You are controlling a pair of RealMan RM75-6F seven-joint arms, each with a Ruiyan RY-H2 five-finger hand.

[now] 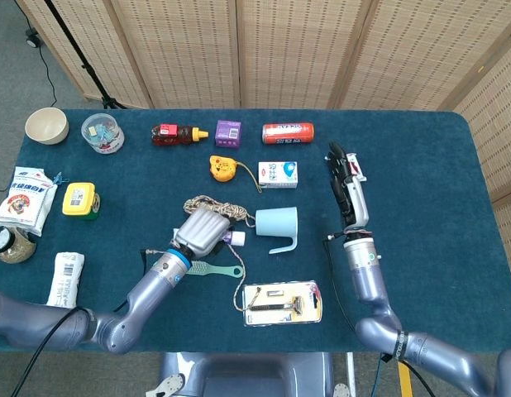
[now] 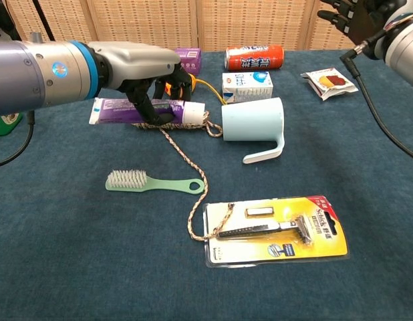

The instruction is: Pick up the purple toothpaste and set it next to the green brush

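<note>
My left hand (image 2: 136, 70) (image 1: 202, 231) grips the purple toothpaste (image 2: 116, 111), a long tube with a white cap (image 1: 237, 238), held level above the coiled rope (image 2: 168, 118). The green brush (image 2: 153, 182) (image 1: 216, 270) lies flat on the blue cloth, in front of the tube and apart from it. My right hand (image 1: 346, 188) (image 2: 357, 17) hovers over the right side of the table with fingers spread and nothing in it.
A light blue mug (image 2: 254, 122) lies on its side right of the tube. A razor pack (image 2: 277, 230) sits at the front. A yellow tape measure (image 1: 223, 167), milk carton (image 2: 246, 87), red can (image 2: 254, 57), purple box (image 1: 228, 132) and snack packet (image 2: 330, 80) lie behind.
</note>
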